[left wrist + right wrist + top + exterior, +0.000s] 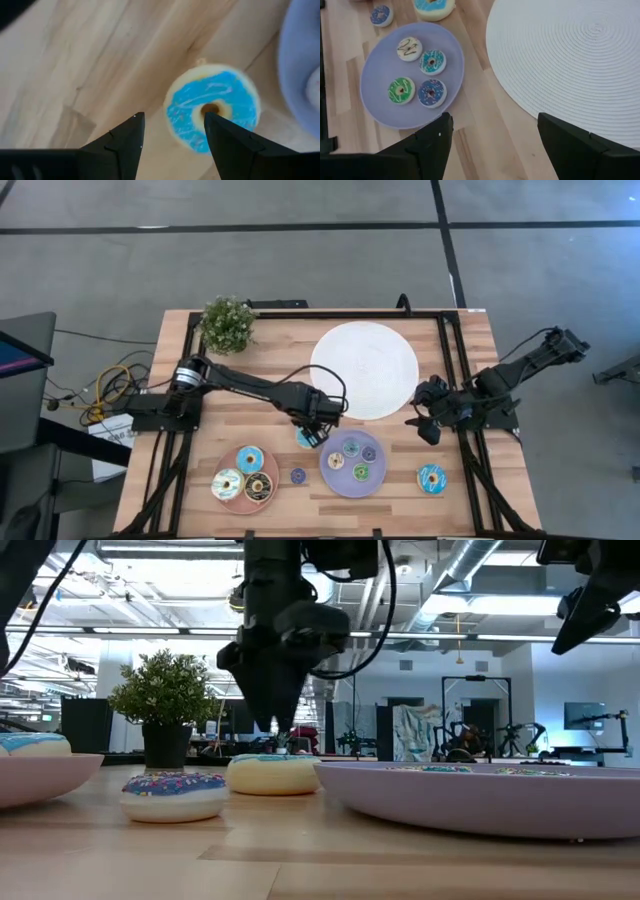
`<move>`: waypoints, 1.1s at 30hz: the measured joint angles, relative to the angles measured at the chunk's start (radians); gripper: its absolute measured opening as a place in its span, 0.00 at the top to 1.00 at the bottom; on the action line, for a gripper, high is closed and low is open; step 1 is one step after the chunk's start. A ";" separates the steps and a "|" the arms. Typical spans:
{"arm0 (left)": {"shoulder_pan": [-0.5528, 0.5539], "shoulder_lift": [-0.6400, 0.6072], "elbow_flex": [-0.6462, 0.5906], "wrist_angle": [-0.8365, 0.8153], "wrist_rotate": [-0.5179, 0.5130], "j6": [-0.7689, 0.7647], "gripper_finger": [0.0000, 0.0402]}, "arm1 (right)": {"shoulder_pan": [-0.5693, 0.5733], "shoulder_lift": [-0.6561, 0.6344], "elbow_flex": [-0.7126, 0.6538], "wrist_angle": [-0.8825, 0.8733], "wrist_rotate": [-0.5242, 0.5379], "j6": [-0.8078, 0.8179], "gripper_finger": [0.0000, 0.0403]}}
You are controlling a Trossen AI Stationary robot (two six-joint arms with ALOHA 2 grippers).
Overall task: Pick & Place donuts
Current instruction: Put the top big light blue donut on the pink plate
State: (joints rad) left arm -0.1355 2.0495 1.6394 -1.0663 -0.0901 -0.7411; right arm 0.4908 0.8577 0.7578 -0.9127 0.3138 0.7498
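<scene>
Wooden planks make up the desk (pixel 200 405), with a potted plant (pixel 227 323) at its far-left corner. A pink plate (pixel 238 498) near the front-left edge carries three donuts. The left hand (pixel 314 432), fingers spread, hovers over a blue-iced donut (pixel 212 114) lying on the desk between the pink plate and the purple plate (pixel 340 479). One finger sits over the hole, the other outside; a closing pinch could slip and shove it against the purple plate's rim. The white mat (pixel 364 369) lies behind. The right hand (pixel 432 417) waits spread near the right edge; another donut (pixel 432 477) sits front-right.
</scene>
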 joint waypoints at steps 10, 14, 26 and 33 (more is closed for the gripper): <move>0.001 0.039 -0.001 0.034 0.039 0.055 0.51 | 0.000 0.000 0.000 -0.016 0.000 -0.002 0.30; 0.002 0.048 -0.001 0.008 0.038 0.060 0.51 | 0.000 0.000 0.000 -0.019 0.001 -0.002 0.30; -0.002 0.108 -0.001 0.011 0.067 0.078 0.52 | 0.000 0.000 0.000 -0.023 0.003 -0.001 0.30; -0.002 0.107 -0.001 0.010 0.081 0.074 0.66 | 0.000 0.000 0.000 -0.022 0.003 -0.001 0.30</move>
State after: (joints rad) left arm -0.1371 2.1567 1.6382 -1.0561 -0.0088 -0.6675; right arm 0.4908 0.8577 0.7578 -0.9348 0.3164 0.7486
